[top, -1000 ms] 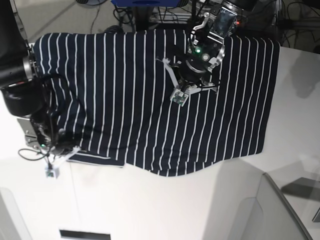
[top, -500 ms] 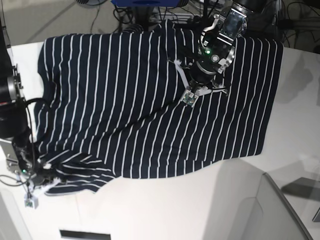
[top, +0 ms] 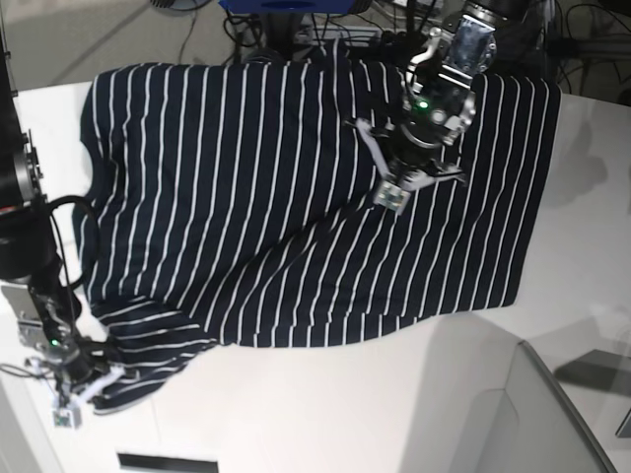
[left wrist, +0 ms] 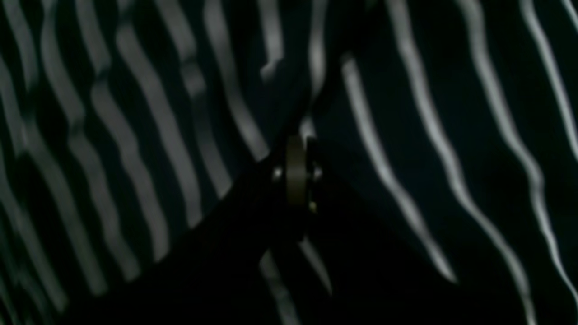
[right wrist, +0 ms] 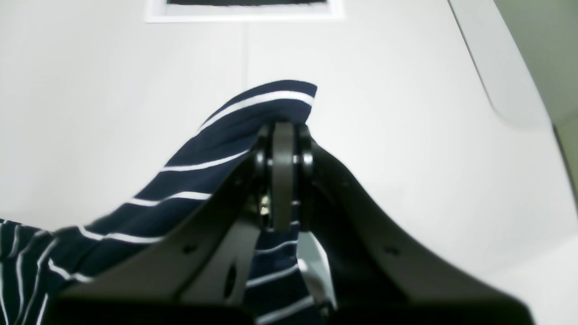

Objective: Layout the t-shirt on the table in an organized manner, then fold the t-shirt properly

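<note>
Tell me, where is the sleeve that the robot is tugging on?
In the base view the sleeve sits at the lower left of the t-shirt, pinched in the right gripper over the white table.

One t-shirt (top: 296, 187) lay across one table (top: 325, 414), filling the upper half of the base view. Two grippers were counted: the right gripper (top: 84, 379) at lower left (clamped on a sleeve corner) and the left gripper (top: 419, 128) at upper right.
</note>
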Controlling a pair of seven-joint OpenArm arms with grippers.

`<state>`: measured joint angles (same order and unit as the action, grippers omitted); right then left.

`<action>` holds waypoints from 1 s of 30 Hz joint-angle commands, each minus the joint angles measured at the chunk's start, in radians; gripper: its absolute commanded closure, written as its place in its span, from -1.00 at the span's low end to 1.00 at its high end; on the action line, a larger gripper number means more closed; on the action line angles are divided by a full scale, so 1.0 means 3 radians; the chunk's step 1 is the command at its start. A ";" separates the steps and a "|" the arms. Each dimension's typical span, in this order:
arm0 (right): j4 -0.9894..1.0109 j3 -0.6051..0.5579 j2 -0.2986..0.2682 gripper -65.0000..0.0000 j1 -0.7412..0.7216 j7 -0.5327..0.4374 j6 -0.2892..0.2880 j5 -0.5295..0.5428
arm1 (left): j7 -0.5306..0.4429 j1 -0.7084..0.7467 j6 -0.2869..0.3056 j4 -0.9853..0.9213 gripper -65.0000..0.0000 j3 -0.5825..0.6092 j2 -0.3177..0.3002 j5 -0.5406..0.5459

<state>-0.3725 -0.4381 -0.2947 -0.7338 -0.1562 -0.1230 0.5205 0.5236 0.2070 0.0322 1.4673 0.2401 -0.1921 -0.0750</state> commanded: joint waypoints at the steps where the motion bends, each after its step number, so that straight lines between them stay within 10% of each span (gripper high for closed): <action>1: -0.0050 -0.0025 -0.0038 0.94 -0.0160 -0.0188 0.0009 0.0012 | -0.0070 -0.0048 -0.0028 0.0134 1.00 -0.0056 -0.0017 -0.0014; 10: -0.0029 -0.0076 -0.0028 0.88 -0.0267 -0.0500 0.0019 0.0012 | -0.0065 -0.0048 -0.0008 0.0272 1.00 -0.0614 -0.0027 -0.0019; 16: -0.0034 -0.0066 -0.0033 -0.33 -0.0252 -0.0326 0.0029 0.0012 | -0.0065 -0.0048 -0.0008 0.0267 1.00 -0.0660 -0.0119 -0.0024; 18: -0.0045 -0.0061 -0.0038 -0.47 -0.0242 -0.0075 0.0029 0.0027 | -0.0065 -0.0048 -0.0008 0.0267 1.00 -0.0685 -0.0124 -0.0024; 26: -0.1062 -0.0025 -0.0186 0.42 0.0710 0.1024 0.0029 0.0047 | -0.0065 -0.0058 -0.0013 0.0246 1.00 -0.0691 -0.0216 -0.0019; 30: -0.1691 0.0675 -0.0145 0.94 0.1405 0.1188 0.0029 0.0032 | -0.0065 -0.0099 -0.0023 0.0246 1.00 -0.0696 -0.0227 -0.0019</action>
<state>-0.8639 -0.2504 -0.2981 -0.2707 0.2382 -0.1341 0.5316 0.5205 0.1886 0.0311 1.5257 0.0345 -0.2535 -0.0765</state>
